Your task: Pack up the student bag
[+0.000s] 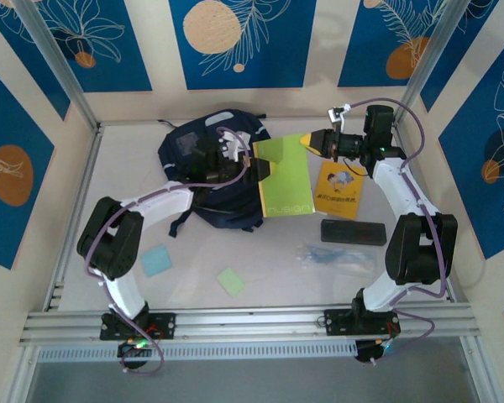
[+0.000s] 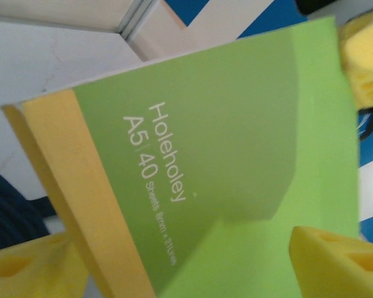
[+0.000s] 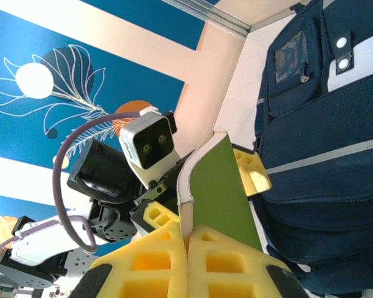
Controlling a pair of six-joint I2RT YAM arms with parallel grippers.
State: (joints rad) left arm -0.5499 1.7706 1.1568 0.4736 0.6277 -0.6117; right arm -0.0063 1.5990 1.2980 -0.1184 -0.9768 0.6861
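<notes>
A green notebook (image 1: 286, 176) with a yellow spine hangs above the table, right of the navy student bag (image 1: 185, 143). My right gripper (image 1: 307, 141) is shut on the notebook's far right corner; in the right wrist view its pads (image 3: 224, 261) pinch the page edge of the notebook (image 3: 221, 186). My left gripper (image 1: 259, 164) straddles the notebook's left edge, jaws open, one finger on each side. In the left wrist view the cover (image 2: 224, 155) reads "Holeholey A5" and sits between the two fingers of the left gripper (image 2: 180, 261). The bag (image 3: 323, 143) lies just left of the notebook.
An orange booklet (image 1: 340, 191) lies under the right arm, with a black case (image 1: 353, 231) and a clear pouch of pens (image 1: 336, 254) nearer the front. A blue pad (image 1: 157, 260) and a green pad (image 1: 231, 280) lie at the front left. Metal posts frame the table.
</notes>
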